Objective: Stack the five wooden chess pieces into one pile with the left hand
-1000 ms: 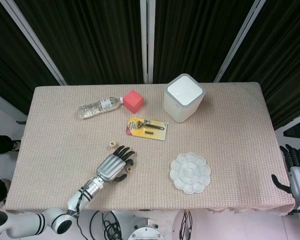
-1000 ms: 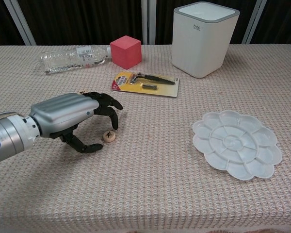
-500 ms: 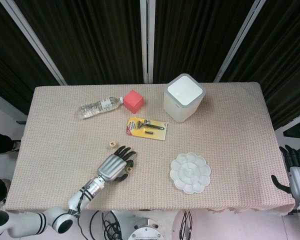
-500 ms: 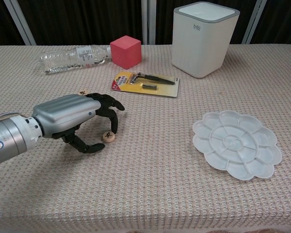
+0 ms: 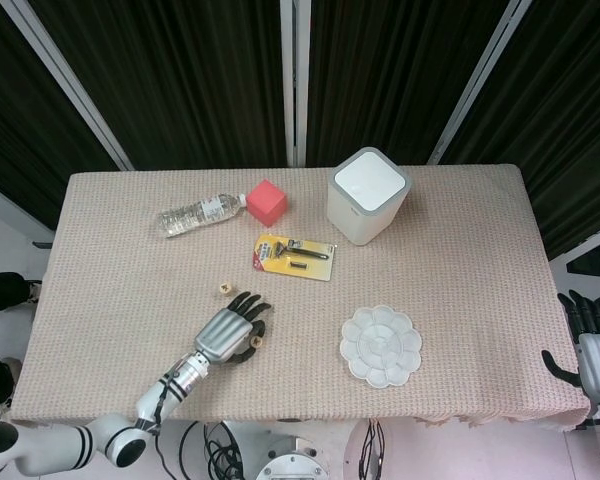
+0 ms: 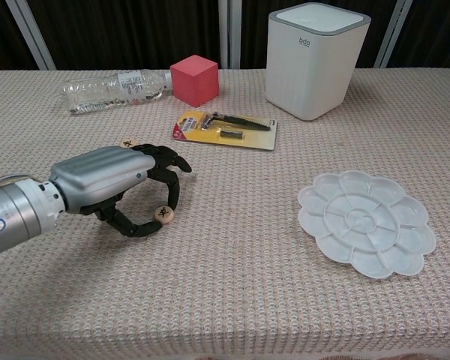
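Observation:
My left hand (image 5: 223,336) (image 6: 105,181) lies low over the cloth near the table's front left. Its thumb and a fingertip pinch a round wooden chess piece (image 5: 254,341) (image 6: 163,215), which lies about flat on the cloth. A second wooden piece (image 5: 225,288) (image 6: 129,142) lies flat on the cloth just behind the hand, apart from it. No other pieces show; the hand may hide some. My right hand (image 5: 594,348) hangs off the table's right edge, fingers spread and holding nothing.
A plastic bottle (image 6: 112,88) and a red cube (image 6: 194,79) lie at the back left. A yellow razor pack (image 6: 225,129) sits mid-table, a white bin (image 6: 315,60) behind it. A white flower-shaped palette (image 6: 366,232) lies front right.
The left hand's thumb and finger closed in on the piece, which slid slightly toward the thumb, still about flat. The right hand stayed still.

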